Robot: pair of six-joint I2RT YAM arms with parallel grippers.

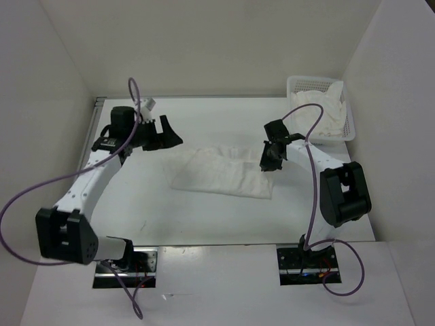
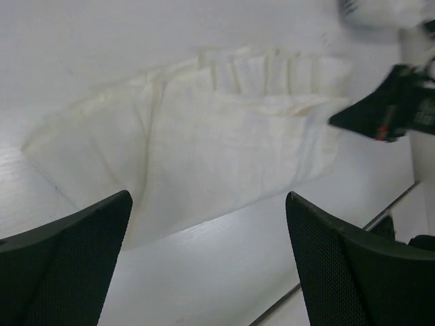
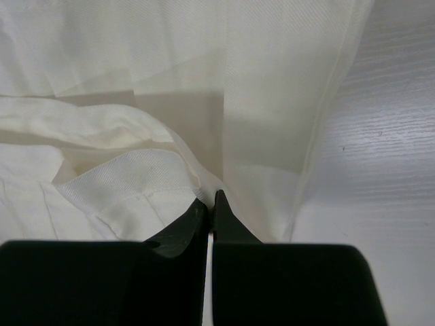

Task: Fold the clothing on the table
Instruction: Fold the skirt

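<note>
From where I stand, the front of the surface is bare white. Past it, about the middle, lies the clothing: a thin, creased white piece, spread fairly flat, with a gathered band along its far edge.

The right tool sits at the clothing's right edge with its two tips pressed together. A small ridge of fabric runs up into them, so I take it to be pinching the cloth. The left tool hangs off the far left corner of the clothing with its fingers spread wide. It holds nothing and is clear of the fabric.

To my eye the fold needs two holds, and only one is made. The left tool ought to drop onto a corner on its own side and nip every layer there, since cloth this thin slips out easily. Then both should lift only a little and carry the edge across together, so the hems meet square. Pulling with the right tool alone would likely drag the whole piece and bunch it.

In the far right corner is a mesh basket holding a white cloth bundle, well apart.

I can read no brand, label or writing anywhere.
</note>
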